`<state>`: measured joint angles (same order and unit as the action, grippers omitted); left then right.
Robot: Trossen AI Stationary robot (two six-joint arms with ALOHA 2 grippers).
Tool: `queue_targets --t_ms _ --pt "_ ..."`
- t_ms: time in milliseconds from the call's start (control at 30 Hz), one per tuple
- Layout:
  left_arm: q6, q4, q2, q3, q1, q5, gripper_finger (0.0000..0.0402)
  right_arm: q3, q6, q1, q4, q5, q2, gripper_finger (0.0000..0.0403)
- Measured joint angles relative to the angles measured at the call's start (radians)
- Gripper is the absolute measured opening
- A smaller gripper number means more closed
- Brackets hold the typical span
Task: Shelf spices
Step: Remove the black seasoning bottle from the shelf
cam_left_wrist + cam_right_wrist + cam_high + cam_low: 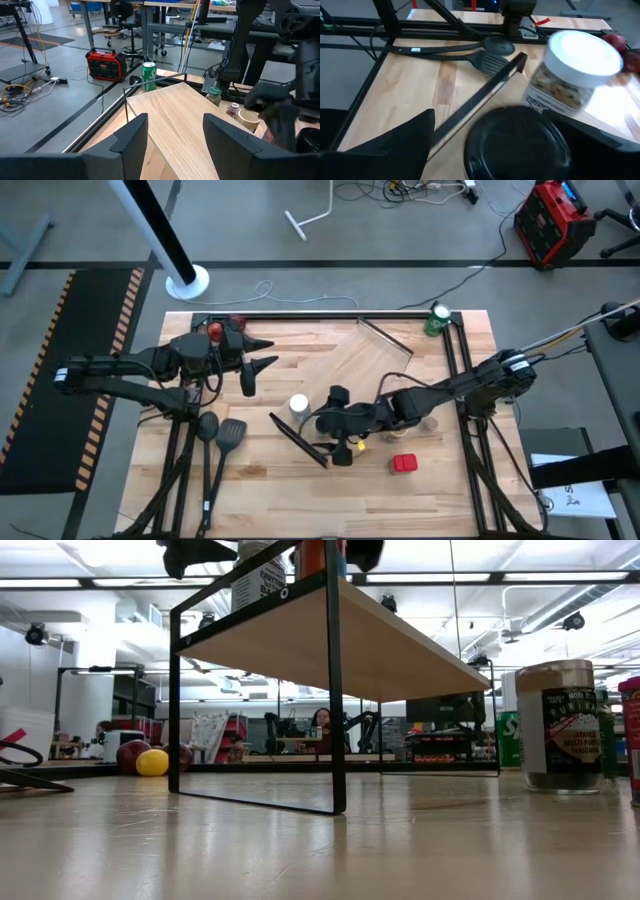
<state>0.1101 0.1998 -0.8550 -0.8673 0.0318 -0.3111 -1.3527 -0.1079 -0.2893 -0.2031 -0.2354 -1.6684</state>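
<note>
Tabletop — black-topped jar (517, 145) between right hand (505, 145) fingers

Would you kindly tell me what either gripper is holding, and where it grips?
Nothing: the left gripper is empty, and the right gripper's fingers straddle the black-topped jar, apparently ungripped.

Right gripper wide open, left partly open

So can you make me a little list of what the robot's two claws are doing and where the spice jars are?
left gripper: open, empty, waiting above the table, left of the shelf
right gripper: open, fingers either side of the black-topped jar, at the shelf's near end
white-topped jar: standing on the shelf, next to the black-topped one
red-topped jar: on the table, off the shelf
green can: far right corner
</note>
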Motion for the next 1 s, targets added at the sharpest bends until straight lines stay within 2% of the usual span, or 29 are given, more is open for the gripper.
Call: queue_targets --t_ms 100,200,300,433,467,567,800,1000 --pt "0.0 0.003 0.003 0.0 0.0 0.0 0.0184 -0.04 0.006 0.004 -0.042 -0.022 -0.03 0.0342" --pt "0.0 0.011 0.005 0.0 0.0 0.0 0.0185 -0.059 -0.003 0.011 -0.096 -0.027 -0.052 0.0315" --pt "0.0 0.018 0.005 0.0 0.0 0.0 0.0183 -0.059 -0.015 0.014 -0.108 -0.028 -0.057 0.026" --pt "0.0 0.02 0.006 0.0 0.0 0.0 0.0177 -0.058 -0.021 0.013 -0.105 -0.027 -0.054 0.0168" --pt "0.0 0.019 0.006 0.0 0.0 0.0 0.0176 -0.058 -0.02 0.013 -0.107 -0.027 -0.052 0.0159" --pt "0.004 0.019 0.006 0.0 0.0 0.0 0.0173 -0.058 -0.021 0.013 -0.126 -0.027 -0.043 0.0161" --pt "0.004 0.02 0.006 0.0 0.0 0.0 0.0172 -0.094 -0.067 0.008 -0.295 -0.031 0.03 0.0161" --pt "0.005 0.037 0.006 0.0 0.0 0.0 0.0178 -0.096 -0.166 -0.058 -0.444 -0.025 0.111 0.0161"
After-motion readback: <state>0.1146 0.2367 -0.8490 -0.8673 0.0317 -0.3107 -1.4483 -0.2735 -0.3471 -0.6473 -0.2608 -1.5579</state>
